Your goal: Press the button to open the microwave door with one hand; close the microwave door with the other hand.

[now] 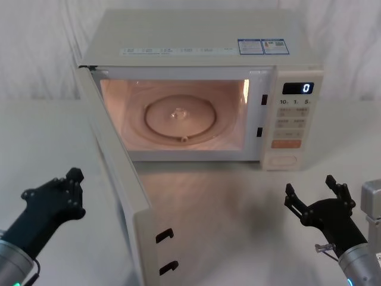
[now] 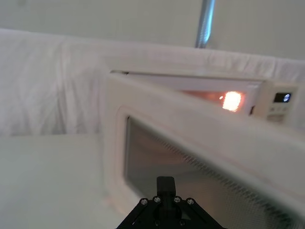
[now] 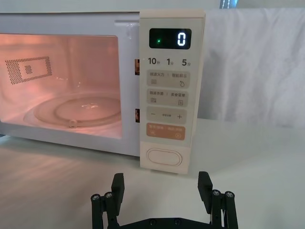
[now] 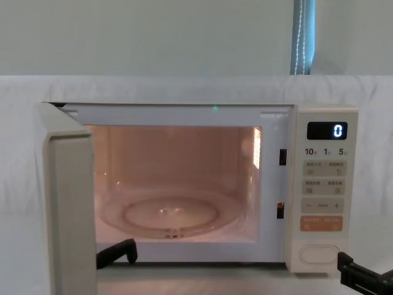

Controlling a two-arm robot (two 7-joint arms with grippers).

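Note:
The cream microwave door (image 1: 122,185) stands swung wide open toward me on the left, and the lit cavity with its glass turntable shows. My left gripper (image 1: 70,186) is shut and hovers low, just outside the door's outer face; in the left wrist view the fingertips (image 2: 165,183) point at the door window (image 2: 190,167). At the bottom of the control panel sits the wide cream button (image 1: 281,159), also plain as the button (image 3: 162,157) in the right wrist view. My right gripper (image 1: 311,192) is open, low in front of the panel and clear of it, holding nothing.
The microwave body (image 1: 202,36) stands at the back of a white table (image 1: 238,226), with white cloth behind it. An orange key (image 3: 165,131) sits just above the button. The display (image 3: 170,38) reads 0. Two black latch hooks (image 1: 165,236) stick out of the door's free edge.

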